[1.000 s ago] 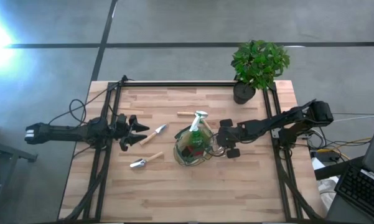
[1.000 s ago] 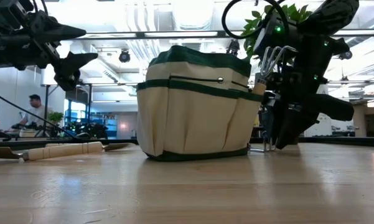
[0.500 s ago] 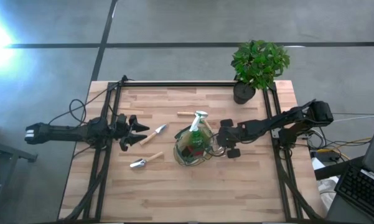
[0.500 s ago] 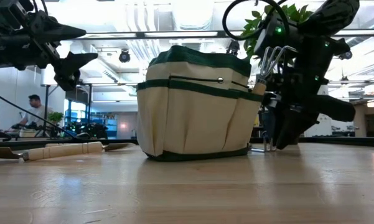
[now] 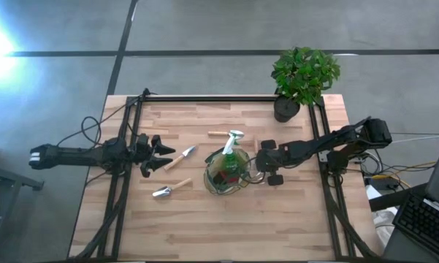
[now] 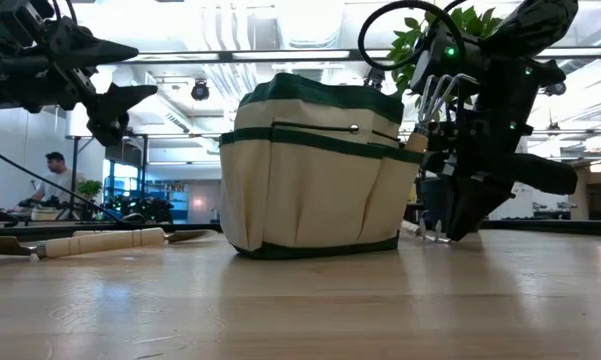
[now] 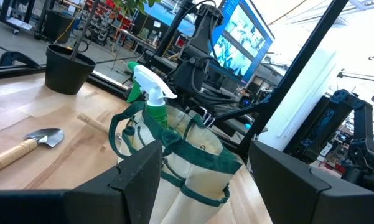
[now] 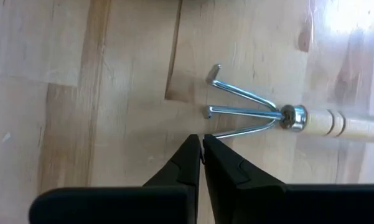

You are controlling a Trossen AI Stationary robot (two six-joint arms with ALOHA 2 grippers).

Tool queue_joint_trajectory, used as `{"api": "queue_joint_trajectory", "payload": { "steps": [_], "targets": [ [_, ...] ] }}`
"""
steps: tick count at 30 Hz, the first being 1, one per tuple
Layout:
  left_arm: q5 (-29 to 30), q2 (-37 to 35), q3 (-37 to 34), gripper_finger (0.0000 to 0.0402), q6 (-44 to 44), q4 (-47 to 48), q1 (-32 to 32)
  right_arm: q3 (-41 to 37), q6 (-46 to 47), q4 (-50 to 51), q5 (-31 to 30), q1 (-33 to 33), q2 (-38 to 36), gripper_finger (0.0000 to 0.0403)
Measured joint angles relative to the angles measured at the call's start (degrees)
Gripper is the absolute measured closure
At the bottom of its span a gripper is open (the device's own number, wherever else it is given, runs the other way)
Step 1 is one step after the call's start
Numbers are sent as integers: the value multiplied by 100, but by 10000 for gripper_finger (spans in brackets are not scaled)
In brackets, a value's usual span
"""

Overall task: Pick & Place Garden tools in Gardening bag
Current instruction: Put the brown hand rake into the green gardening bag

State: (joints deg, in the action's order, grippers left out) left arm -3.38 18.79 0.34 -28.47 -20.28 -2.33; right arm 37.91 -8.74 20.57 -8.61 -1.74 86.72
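jaws, right: pressed together with nothing between them — the right gripper points down at the bench just short of the hand fork's prongs; in the high view it sits at the bag's 3 o'clock side.
jaws, left: the left gripper hangs spread apart and unladen at 9 o'clock on the bench, waiting above the trowels.
change: over the last second the right arm has crept slightly along the bag's side; the hand fork has shifted too.
meaning: no tool has gone in during this stretch — likely the right arm is lining up on the fork, with the pick not yet made.
task things: the gardening bag stands at bench centre with a spray bottle in it; one trowel at its 9 o'clock, another trowel at 8 o'clock, a wooden handle at 11 o'clock.
hidden: the fork's handle runs out of the right wrist view; the bag's contents are mostly screened by its rim.
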Motion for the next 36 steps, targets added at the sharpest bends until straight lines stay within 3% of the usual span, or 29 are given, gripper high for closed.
{"api": "queue_joint_trajectory", "payload": {
  "steps": [13, 36],
  "targets": [
    [0, 0, 0, 156, 0, 0, 0, 174, 432, 810, 29, -20, -167, 395],
    [0, 4, 0, 156, -2, 0, 2, 173, 927, 1292, -43, -302, -1721, 395]
  ]
}}
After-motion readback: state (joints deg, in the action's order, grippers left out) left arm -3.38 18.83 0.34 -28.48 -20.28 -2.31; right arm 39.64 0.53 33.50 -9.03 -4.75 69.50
